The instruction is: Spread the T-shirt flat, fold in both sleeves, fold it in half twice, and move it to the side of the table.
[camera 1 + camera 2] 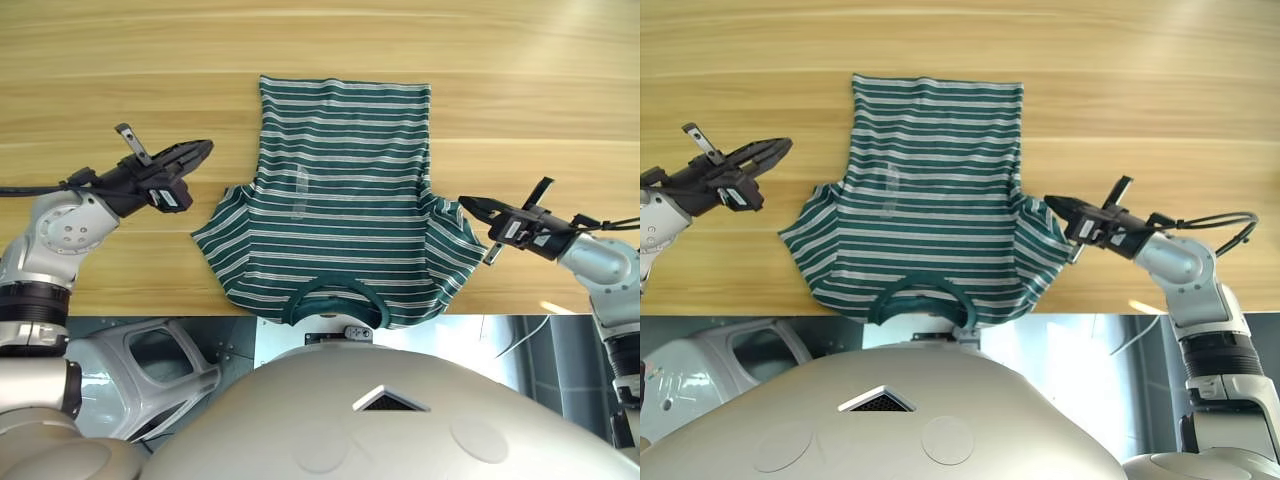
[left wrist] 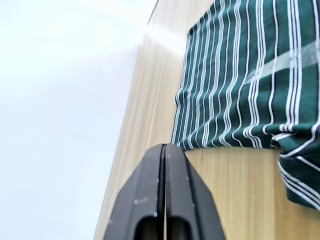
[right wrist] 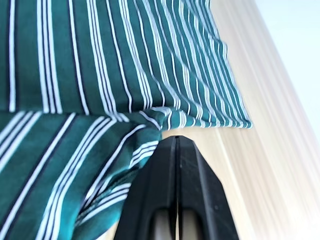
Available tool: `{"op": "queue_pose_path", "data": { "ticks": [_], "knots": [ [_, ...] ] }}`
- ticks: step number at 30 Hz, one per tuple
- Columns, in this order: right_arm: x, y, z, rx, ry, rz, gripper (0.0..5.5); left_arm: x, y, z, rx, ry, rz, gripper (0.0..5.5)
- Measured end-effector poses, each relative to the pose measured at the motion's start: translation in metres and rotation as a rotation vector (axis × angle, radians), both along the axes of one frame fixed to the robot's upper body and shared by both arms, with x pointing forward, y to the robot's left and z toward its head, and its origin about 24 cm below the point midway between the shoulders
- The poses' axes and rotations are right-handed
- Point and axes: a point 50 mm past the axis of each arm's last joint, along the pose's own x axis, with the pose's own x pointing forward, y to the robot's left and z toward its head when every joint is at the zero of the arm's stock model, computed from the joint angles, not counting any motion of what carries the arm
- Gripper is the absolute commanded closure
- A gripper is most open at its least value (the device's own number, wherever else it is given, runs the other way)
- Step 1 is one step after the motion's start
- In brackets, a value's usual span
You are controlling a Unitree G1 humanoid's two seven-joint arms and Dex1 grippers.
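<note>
A green T-shirt with white stripes (image 1: 340,190) lies on the wooden table (image 1: 120,60), its collar (image 1: 335,297) at the near edge and its hem at the far side. Both sleeves stick out from the body. My left gripper (image 1: 203,149) hovers shut just left of the shirt, level with its lower body and apart from the cloth; in the left wrist view its fingers (image 2: 150,175) are pressed together. My right gripper (image 1: 467,203) is shut too, its tip at the edge of the right sleeve (image 3: 60,165), with no cloth seen between the fingers.
The shirt's collar and lower sleeves reach the table's near edge (image 1: 120,316). Bare wood stretches left, right and beyond the shirt. A cable (image 1: 1220,222) loops off the right arm.
</note>
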Motion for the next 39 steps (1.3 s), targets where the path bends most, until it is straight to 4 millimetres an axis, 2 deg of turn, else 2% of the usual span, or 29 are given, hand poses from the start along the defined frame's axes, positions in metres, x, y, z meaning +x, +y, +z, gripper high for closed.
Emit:
{"op": "queue_pose_path", "data": {
  "ticks": [4,7,9,13,25,39],
  "knots": [
    [-0.011,0.020,0.015,0.127,0.002,0.116,5.50,-0.018,-0.017,0.008,-0.136,0.080,-0.134,5.48],
    [-0.011,0.020,0.014,0.119,0.014,0.122,5.50,-0.024,-0.021,0.009,-0.162,0.121,-0.174,5.48],
    [-0.003,0.018,0.016,0.122,-0.010,0.077,5.50,-0.021,-0.019,0.009,-0.163,0.124,-0.149,5.48],
    [0.013,0.026,0.024,0.213,-0.104,0.008,5.50,-0.011,-0.019,0.013,-0.242,0.099,-0.101,5.48],
    [0.012,0.026,0.022,0.215,-0.087,0.008,5.50,0.001,-0.016,0.021,-0.306,0.043,-0.036,5.48],
    [0.013,0.025,0.021,0.212,-0.083,0.005,5.50,0.002,-0.018,0.013,-0.329,0.071,-0.013,5.48]
  ]
}}
